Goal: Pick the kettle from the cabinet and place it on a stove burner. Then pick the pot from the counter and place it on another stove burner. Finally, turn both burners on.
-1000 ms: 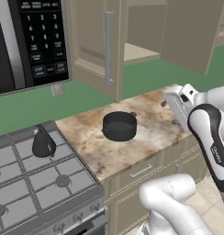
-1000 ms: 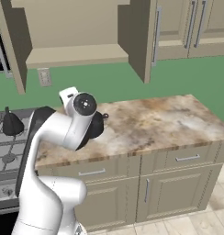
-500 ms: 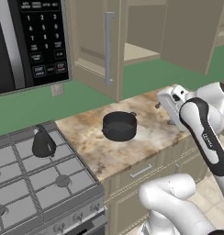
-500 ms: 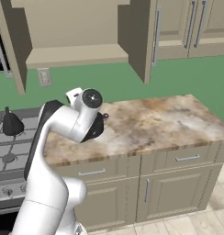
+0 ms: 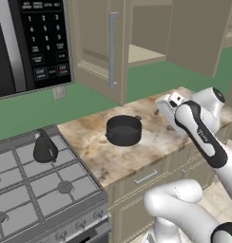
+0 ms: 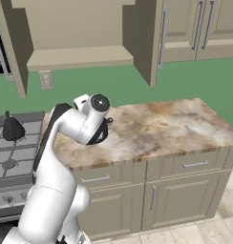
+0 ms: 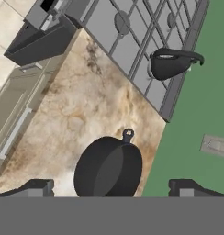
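1. Kettle already parked on a back burner area of the gas range, upright, well apart from the pot. First leg of the job looks done.
2. Compared with a second ago: hand swung in from the right, now up over the counter just right of the pot. Pot, kettle and open cabinet door unmoved.
3. Gripper spread wide, pinching nothing; fingertips straddling the pot's rim in the hand view, looking down into it.
4. Pot sitting on the counter between range and arm, one loop handle pointing toward the range.
5. Meaning, probably: lining up for the pot pick. Needs to drop lower and centre on a wall or handle before closing.
6. Both burners not yet turned on, judging by no flame.
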Controlling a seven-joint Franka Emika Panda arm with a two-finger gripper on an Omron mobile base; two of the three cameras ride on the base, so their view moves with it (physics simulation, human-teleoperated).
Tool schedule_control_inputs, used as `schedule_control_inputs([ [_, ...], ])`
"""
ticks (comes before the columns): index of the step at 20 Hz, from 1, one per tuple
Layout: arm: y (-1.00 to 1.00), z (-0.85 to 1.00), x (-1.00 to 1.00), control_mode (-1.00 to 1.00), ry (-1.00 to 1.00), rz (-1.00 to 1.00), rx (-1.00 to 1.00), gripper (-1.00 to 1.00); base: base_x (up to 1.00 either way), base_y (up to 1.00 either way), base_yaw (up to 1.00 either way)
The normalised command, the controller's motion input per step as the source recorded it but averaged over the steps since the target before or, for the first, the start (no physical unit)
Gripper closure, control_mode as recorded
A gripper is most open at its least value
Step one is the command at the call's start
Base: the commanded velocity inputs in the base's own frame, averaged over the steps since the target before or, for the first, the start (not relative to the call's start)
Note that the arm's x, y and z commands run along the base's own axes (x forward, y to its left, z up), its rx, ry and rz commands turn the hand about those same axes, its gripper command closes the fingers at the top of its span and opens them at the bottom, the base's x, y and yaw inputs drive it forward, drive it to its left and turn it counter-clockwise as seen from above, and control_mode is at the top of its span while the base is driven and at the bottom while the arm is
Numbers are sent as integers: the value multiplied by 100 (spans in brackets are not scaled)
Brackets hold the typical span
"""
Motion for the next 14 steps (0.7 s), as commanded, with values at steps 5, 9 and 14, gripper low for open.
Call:
schedule_control_inputs([
  [5, 2, -36, 39, -100, 0, 1, -5, -100, 0, 0, 0],
  [9, 1, -41, 42, -100, 0, 0, -8, -100, 0, 0, 0],
  [14, 4, -39, 43, -100, 0, 0, -10, -100, 0, 0, 0],
])
